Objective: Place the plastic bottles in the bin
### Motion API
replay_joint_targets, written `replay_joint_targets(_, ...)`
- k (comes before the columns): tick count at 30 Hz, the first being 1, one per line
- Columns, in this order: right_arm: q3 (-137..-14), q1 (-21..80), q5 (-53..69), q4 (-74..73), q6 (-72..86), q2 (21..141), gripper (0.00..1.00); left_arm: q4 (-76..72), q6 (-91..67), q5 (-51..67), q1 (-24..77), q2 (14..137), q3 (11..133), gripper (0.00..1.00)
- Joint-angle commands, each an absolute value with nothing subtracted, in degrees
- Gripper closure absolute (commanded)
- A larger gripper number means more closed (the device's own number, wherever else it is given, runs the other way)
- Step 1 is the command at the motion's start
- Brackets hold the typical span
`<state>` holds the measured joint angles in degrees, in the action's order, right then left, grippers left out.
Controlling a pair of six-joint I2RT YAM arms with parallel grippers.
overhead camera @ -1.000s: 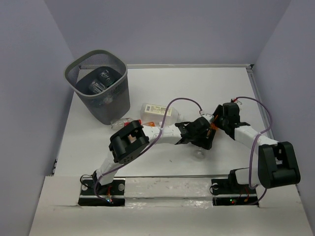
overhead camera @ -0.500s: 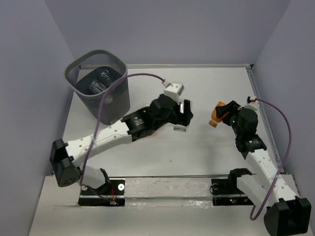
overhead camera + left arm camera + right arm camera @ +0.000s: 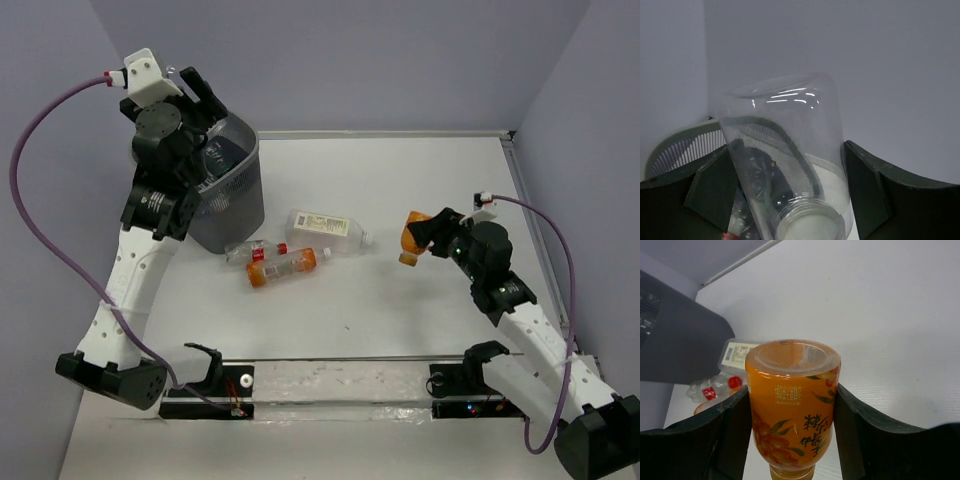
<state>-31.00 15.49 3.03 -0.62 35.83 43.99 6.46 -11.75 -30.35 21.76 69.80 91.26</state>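
Note:
My left gripper [image 3: 198,92] is raised over the rim of the dark grey mesh bin [image 3: 232,200] at the far left. It is shut on a clear bottle [image 3: 785,145], with the bin's rim [image 3: 685,142] showing below it. My right gripper [image 3: 420,234] is shut on an orange bottle [image 3: 412,236] and holds it above the table at centre right. In the right wrist view the orange bottle [image 3: 792,405] sits between the fingers, base towards the camera. The left arm hides most of the bin's inside.
Three bottles lie beside the bin: a squarish one with a white label [image 3: 325,228], a clear one with a red label [image 3: 250,250], and an orange one [image 3: 285,266]. The squarish one also shows in the right wrist view [image 3: 737,352]. Walls enclose the table on three sides.
My left arm swung from the table's middle up and left to above the bin, carrying the clear bottle. My right arm lifted the orange bottle and moved slightly left.

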Motion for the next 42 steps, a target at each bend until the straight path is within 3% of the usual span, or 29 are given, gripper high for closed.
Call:
replay_joint_targets(1, -36.73, 22.91, 1.77, 5.18, 35.07, 46.74, 0.55, 4.56, -8.78, -31.74, 14.52, 76.1, 92.46, 0.19)
replay_joint_targets(2, -38.57, 25.38, 0.97, 5.97, 34.89, 47.71, 0.55, 5.35, -10.7, -30.95, 13.98, 76.37, 92.55, 0.06)
replay_joint_targets(3, -39.63, 25.4, 0.71, 5.98, 34.72, 48.77, 0.55, 5.88, -11.68, -30.15, 13.71, 76.38, 92.2, 0.01)
replay_joint_targets(7, -46.12, 31.01, 0.26, 8.0, 32.88, 55.71, 0.55, 6.06, -14.58, -23.92, 13.71, 72.17, 89.12, 0.01)
replay_joint_targets(9, -55.06, 34.97, -2.28, 8.52, 30.59, 60.19, 0.55, 8.25, -16.25, -20.4, 13.71, 66.39, 87.29, 0.01)
replay_joint_targets(16, -76.17, 43.76, -2.11, 10.63, 24.1, 76.88, 0.55, 12.12, -21.7, -7.05, 13.71, 46.54, 69.98, 0.01)
replay_joint_targets(23, -111.83, 49.04, -2.02, 8.45, 16.8, 105.31, 0.56, 19.15, -25.83, 3.69, 13.71, 33.34, 50.48, 0.01)
replay_joint_targets(27, -141.76, 49.66, -2.45, 5.28, 15.82, 122.57, 0.56, 21.7, -29.34, 6.32, 13.71, 25.95, 44.75, 0.01)
replay_joint_targets(31, -153.27, 50.27, -5.36, 13.74, 17.93, 135.6, 0.58, 24.17, -30.5, 9.22, 13.71, 24.08, 43.07, 0.01)
replay_joint_targets(32, -152.24, 50.97, -6.06, 17.54, 18.71, 137.88, 0.56, 24.26, -30.76, 10.97, 13.71, 24.0, 42.63, 0.01)
replay_joint_targets(34, -152.66, 51.86, -6.85, 23.18, 17.94, 140.7, 0.43, 24.34, -30.85, 12.47, 13.8, 24.26, 42.36, 0.01)
replay_joint_targets(35, -156.06, 52.81, -6.94, 22.51, 15.49, 142.19, 0.25, 25.04, -30.24, 12.83, 13.71, 24.95, 42.36, 0.01)
replay_joint_targets(37, -155.84, 53.7, -6.6, 21.54, 12.15, 142.3, 0.1, 25.84, -29.01, 13.62, 13.71, 25.83, 42.01, 0.01)
replay_joint_targets(42, -139.44, 53.7, -3.17, 22.51, 10.99, 129.84, 0.07, 25.23, -26.46, 20.12, 13.8, 29.52, 39.73, 0.01)
